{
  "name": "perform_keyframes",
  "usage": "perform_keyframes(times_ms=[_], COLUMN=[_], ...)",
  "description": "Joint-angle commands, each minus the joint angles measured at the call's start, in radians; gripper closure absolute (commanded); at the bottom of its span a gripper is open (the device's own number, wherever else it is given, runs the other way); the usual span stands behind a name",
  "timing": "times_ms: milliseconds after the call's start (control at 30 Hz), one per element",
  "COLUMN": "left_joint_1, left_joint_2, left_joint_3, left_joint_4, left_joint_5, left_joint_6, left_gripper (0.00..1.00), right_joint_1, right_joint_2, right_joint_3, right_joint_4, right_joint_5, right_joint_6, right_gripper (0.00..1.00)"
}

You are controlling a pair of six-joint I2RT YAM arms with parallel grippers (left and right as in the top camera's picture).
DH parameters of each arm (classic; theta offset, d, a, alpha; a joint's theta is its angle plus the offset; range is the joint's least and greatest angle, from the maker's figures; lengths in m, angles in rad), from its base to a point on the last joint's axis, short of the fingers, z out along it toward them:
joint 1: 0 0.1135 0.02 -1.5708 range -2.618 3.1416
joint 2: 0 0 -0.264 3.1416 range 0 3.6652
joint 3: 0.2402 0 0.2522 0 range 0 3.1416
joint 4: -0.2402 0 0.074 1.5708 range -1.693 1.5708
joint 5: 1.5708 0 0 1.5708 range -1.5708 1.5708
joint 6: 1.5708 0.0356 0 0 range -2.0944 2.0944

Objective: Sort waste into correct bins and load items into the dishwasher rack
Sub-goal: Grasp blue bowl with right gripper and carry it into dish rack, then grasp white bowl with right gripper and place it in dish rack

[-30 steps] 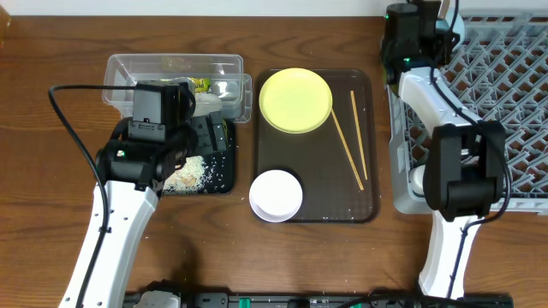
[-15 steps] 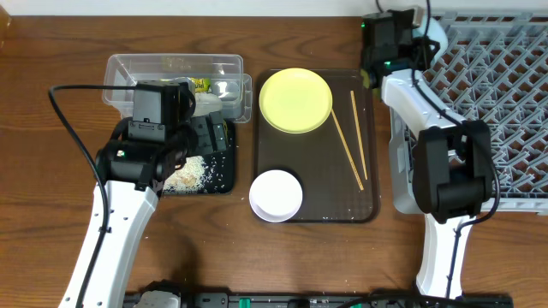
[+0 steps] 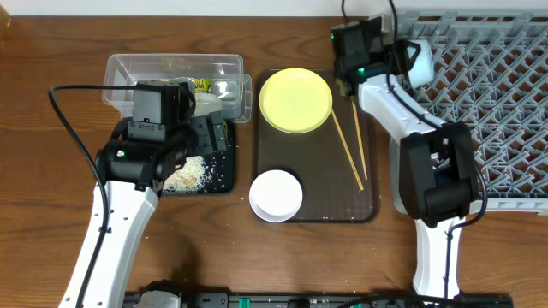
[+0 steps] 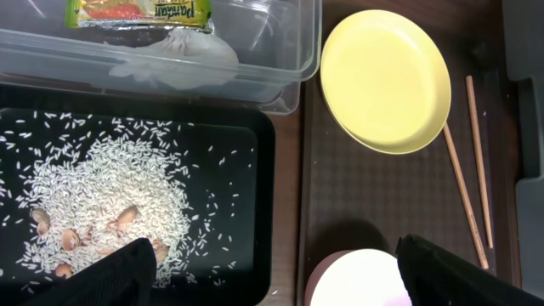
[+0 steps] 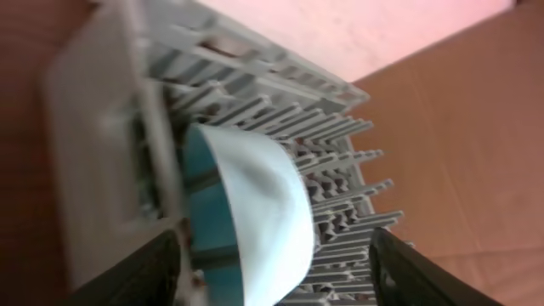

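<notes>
Swinging left off the dishwasher rack [image 3: 497, 111], the right arm now reaches over the brown serving tray's [image 3: 317, 210] far right corner. The right gripper [image 5: 272, 255] is spread and empty, facing the light blue bowl [image 3: 417, 62] standing on edge in the rack. The left gripper [image 4: 274, 255] hangs wide apart, holding nothing, above the black tray [image 4: 263, 212] of rice scraps [image 4: 110, 204]. The snack wrapper [image 4: 140, 12] and crumpled paper [image 4: 170, 59] lie in the clear tub [image 3: 171, 64]. The yellow plate [image 3: 295, 100], chopsticks [image 3: 353, 141] and white bowl [image 3: 276, 195] sit on the serving tray.
</notes>
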Motion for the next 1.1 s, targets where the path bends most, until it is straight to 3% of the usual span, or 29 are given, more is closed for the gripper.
perform_keyframes(times_ms=[0,100,200,300,333,433,467,633,800,1067], left_joint_1=[0.004,0.004,0.004,0.004,0.004,0.004,0.004,0.004,0.004,0.004], left_joint_2=[0.006,0.006,0.006,0.006,0.006,0.006,0.006,0.006,0.006,0.006], left_joint_3=[0.008,0.008,0.008,0.008,0.008,0.008,0.008,0.008,0.008,0.008], left_joint_4=[-0.002,-0.002,-0.002,-0.002,-0.002,-0.002,-0.002,-0.002,-0.002,-0.002], left_joint_5=[-0.009,-0.009,-0.009,-0.009,-0.009,-0.009,-0.009,-0.009,-0.009,-0.009], left_joint_6=[0.010,0.010,0.010,0.010,0.010,0.010,0.010,0.010,0.010,0.010], left_gripper=[0.07,0.08,0.08,0.07,0.07,0.07,0.07,0.07,0.07,0.07], right_joint_1=[0.028,0.042,0.045,0.044,0.044,0.051,0.058,0.112,0.181,0.262], right_joint_2=[-0.084,-0.171,-0.265,-0.320,-0.328,-0.328,-0.323,-0.315,-0.315,-0.315], right_joint_3=[0.004,0.004,0.004,0.004,0.004,0.000,-0.009,-0.097,-0.206,-0.341], right_joint_4=[-0.032,-0.133,-0.296,-0.421,-0.458,-0.555,-0.584,-0.643,-0.613,-0.589], right_joint_5=[-0.101,-0.302,-0.670,-1.094,-1.246,-1.489,-1.500,-1.499,-1.468,-1.331], right_joint_6=[0.044,0.085,0.154,0.185,0.177,0.111,0.110,0.141,0.312,0.500], right_gripper=[0.29,0.25,0.19,0.01,0.01,0.21,0.25,0.26,0.32,0.50])
